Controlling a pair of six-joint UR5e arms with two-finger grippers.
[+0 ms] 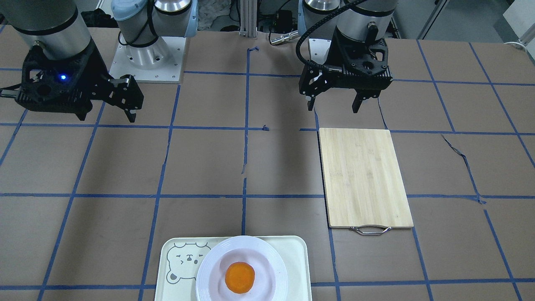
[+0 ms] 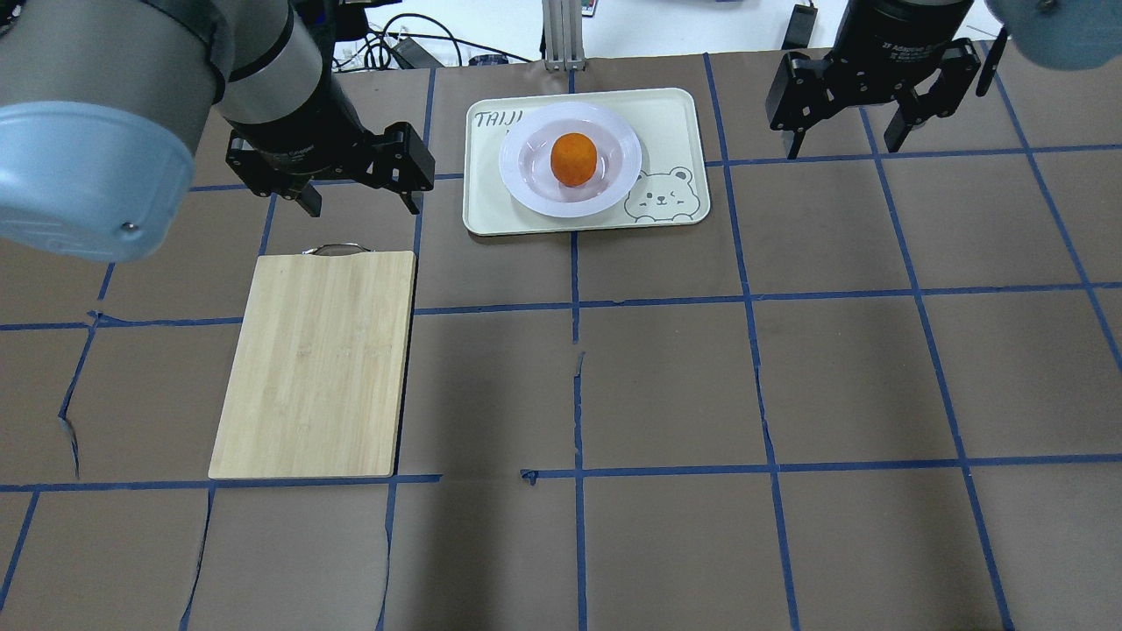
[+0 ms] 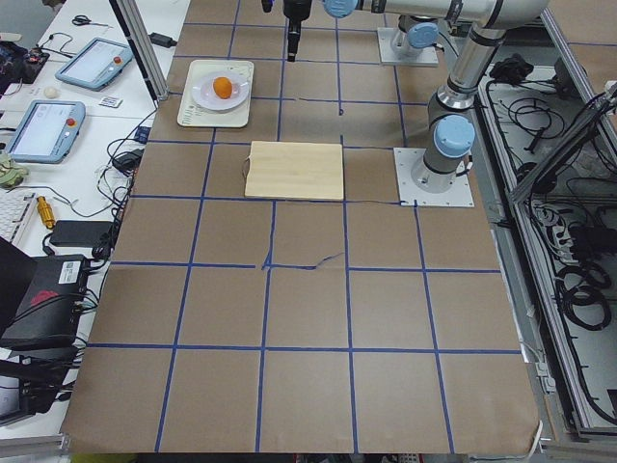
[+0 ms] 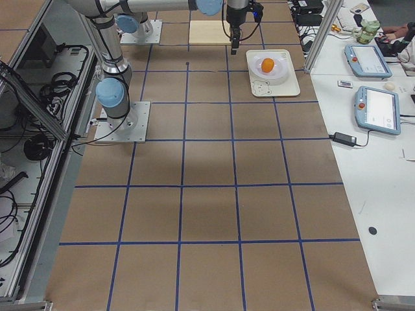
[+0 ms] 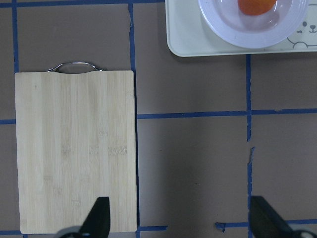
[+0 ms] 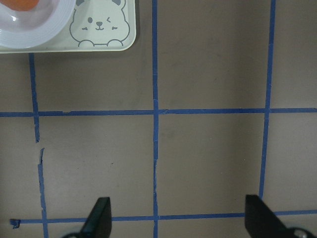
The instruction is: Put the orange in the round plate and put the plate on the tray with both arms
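The orange [image 2: 574, 159] sits in the sunken centre of the round plate [image 2: 514, 166], which rests on the tray [image 2: 675, 114]. Seen from overhead, the left end effector [image 2: 359, 206] hangs at the tray's 9 o'clock and the right end effector [image 2: 843, 145] at its 3 o'clock. Both are spread wide, empty and touching nothing. A bamboo cutting board [image 2: 316, 364] lies on the surface [image 2: 666, 386] at 7 o'clock.

Overhead and front cameras face oppositely, sharing the tray [image 2: 671, 123].

brown blue-taped table [image 2: 789, 368], cream tray [image 2: 677, 123], bamboo cutting board [image 2: 316, 364]
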